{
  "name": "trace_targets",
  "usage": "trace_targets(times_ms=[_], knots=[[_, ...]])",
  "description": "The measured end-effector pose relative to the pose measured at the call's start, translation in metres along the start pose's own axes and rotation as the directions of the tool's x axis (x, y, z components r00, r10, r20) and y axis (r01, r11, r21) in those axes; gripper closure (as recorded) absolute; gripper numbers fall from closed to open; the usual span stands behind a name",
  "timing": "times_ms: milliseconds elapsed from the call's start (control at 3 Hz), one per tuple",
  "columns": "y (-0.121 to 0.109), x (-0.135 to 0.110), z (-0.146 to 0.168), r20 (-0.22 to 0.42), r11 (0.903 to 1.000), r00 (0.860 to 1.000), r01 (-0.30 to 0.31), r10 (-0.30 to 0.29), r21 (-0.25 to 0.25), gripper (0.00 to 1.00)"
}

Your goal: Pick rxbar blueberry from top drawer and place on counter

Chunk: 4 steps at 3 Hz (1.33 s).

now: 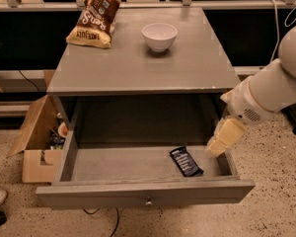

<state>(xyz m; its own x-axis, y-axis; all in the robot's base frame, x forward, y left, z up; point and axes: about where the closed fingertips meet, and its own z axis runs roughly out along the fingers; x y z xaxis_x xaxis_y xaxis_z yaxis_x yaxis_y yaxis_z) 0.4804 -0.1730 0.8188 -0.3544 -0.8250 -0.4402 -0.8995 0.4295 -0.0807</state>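
The rxbar blueberry (186,161), a flat dark navy bar, lies on the floor of the top drawer (138,193), right of centre and angled. The drawer stands pulled fully out below the counter (138,65). My gripper (217,148), cream coloured on a white arm coming in from the right, hangs over the drawer's right side wall. It points down and to the left, a short way right of the bar and above it, and holds nothing that I can see.
A white bowl (159,35) and a brown-and-yellow snack bag (94,18) sit at the back of the counter. An open cardboard box (33,144) stands on the floor left of the cabinet. A rail runs behind the counter.
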Motion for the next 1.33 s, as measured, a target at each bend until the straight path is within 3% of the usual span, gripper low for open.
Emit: trace_targets(times_ms=[667,1333], knots=[[0.005,0.014,0.078,0.036,0.9988,0.999,0.002,-0.001,-0.049,0.00],[-0.013,0.020,0.137,0.071,0.9961,0.995,-0.069,0.072,-0.055,0.00]])
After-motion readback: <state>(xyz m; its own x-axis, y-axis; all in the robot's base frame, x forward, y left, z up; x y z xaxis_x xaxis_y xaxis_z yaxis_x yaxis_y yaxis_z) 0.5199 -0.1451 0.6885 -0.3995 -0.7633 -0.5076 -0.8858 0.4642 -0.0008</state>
